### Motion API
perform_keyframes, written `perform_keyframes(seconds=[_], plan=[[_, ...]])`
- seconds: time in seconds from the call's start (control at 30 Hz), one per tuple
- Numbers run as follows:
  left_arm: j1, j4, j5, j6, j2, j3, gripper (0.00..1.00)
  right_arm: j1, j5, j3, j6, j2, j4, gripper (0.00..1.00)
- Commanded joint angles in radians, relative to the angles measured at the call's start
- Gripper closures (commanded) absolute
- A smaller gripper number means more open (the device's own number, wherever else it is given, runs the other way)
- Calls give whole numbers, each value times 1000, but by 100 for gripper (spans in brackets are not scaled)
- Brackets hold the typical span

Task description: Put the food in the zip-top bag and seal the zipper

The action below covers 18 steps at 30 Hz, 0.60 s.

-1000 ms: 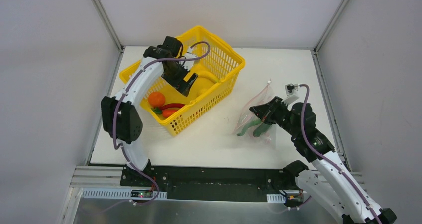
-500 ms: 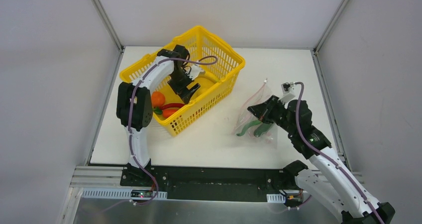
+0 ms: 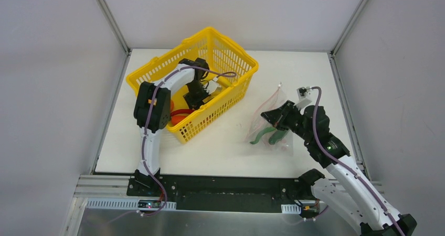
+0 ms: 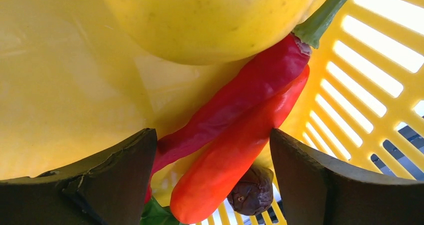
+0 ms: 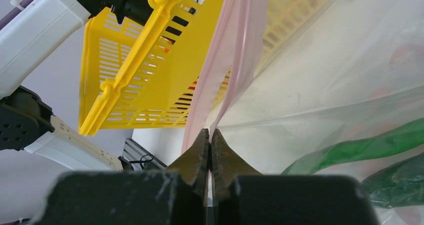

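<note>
1. The left gripper (image 4: 212, 145) is hanging wide open, low down inside the yellow basket (image 3: 231, 52).
2. A red chili (image 4: 240, 100) and an orange-red pepper (image 4: 230, 170) are lying side by side between its two fingers (image 4: 100, 185). I cannot tell if the fingers are touching them.
3. A big yellow fruit (image 4: 210, 20) is resting against the chili near its green stem.
4. The right gripper (image 5: 210, 135) is squeezing shut on the edge of the zip-top bag (image 3: 268, 121), right by the pink zipper (image 5: 235, 50).
5. The bag is sitting on the white counter (image 3: 299, 73), to the right of the basket and not touching it.
6. Two green peppers (image 3: 266, 136) are lying inside the bag.
</note>
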Motion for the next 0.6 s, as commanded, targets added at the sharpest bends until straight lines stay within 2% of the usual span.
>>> perform_keyframes(seconds=[0.0, 0.2, 0.4, 0.57], plan=[[-11, -43, -25, 1, 15, 27, 17, -2, -2, 19, 10, -22, 42, 99], [-29, -81, -60, -12, 52, 68, 18, -2, 7, 20, 13, -44, 27, 99], [-38, -196, -86, -34, 161, 215, 20, -2, 10, 22, 18, -54, 16, 99], [-35, -179, -143, -55, 168, 243, 20, -2, 17, 23, 20, -58, 11, 98]])
